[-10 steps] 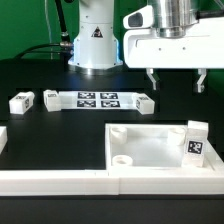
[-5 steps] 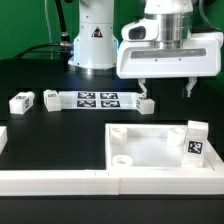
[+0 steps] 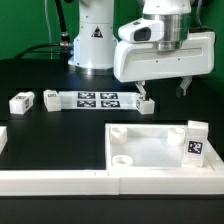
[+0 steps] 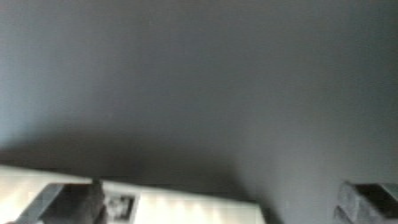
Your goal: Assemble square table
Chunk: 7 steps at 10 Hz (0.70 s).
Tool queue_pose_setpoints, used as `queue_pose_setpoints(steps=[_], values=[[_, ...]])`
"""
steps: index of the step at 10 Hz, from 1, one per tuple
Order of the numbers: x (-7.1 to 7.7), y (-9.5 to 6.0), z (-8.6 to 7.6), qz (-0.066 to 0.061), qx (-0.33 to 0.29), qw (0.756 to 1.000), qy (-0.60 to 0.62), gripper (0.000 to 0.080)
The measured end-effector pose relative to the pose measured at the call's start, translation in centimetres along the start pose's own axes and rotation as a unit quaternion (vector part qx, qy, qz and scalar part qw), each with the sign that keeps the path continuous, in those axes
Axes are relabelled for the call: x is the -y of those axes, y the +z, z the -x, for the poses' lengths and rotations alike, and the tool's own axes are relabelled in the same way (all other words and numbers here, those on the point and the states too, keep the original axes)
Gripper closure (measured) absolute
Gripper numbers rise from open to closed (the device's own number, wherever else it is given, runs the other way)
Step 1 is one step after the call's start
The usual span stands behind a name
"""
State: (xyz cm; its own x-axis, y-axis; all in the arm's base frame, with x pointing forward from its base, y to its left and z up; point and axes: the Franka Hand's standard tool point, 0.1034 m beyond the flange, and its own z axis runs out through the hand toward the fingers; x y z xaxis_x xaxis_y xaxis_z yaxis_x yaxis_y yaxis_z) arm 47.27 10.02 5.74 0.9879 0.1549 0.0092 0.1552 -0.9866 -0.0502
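Observation:
The square table's white tabletop (image 3: 150, 146) lies flat at the front right, rim and round corner sockets facing up. One tagged leg (image 3: 196, 140) stands upright at its right edge. Another leg (image 3: 146, 104) lies at the right end of the marker board (image 3: 98, 99), and two more legs (image 3: 22, 101) (image 3: 52, 98) lie to the board's left. My gripper (image 3: 163, 90) hangs open and empty above the table behind the tabletop, one fingertip (image 3: 142, 93) just over the leg by the board. In the wrist view a blurred white tagged piece (image 4: 178, 205) shows beside one finger (image 4: 68, 200).
A long white rail (image 3: 110, 181) runs along the front edge, and another white piece (image 3: 3, 136) shows at the exterior view's left. The robot's base (image 3: 92, 40) stands behind the marker board.
The gripper has moved toward the exterior view's left and slightly down, closer to the leg at the marker board's right end. It stays open. No part has moved.

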Motion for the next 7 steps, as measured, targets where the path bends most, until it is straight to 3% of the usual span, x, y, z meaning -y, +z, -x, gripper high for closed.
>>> queue_pose_setpoints(steps=[1,3,4,7], values=[[0.4,0.7,1.6,-0.003,0.036,0.999,-0.001,0.0150],[-0.1,1.5,3.1,-0.003,0.060,0.998,0.006,0.0150],[0.2,1.5,4.3,-0.005,0.114,0.993,0.010,0.0150],[0.4,1.5,4.2,-0.013,0.196,0.980,0.010,0.0150]])
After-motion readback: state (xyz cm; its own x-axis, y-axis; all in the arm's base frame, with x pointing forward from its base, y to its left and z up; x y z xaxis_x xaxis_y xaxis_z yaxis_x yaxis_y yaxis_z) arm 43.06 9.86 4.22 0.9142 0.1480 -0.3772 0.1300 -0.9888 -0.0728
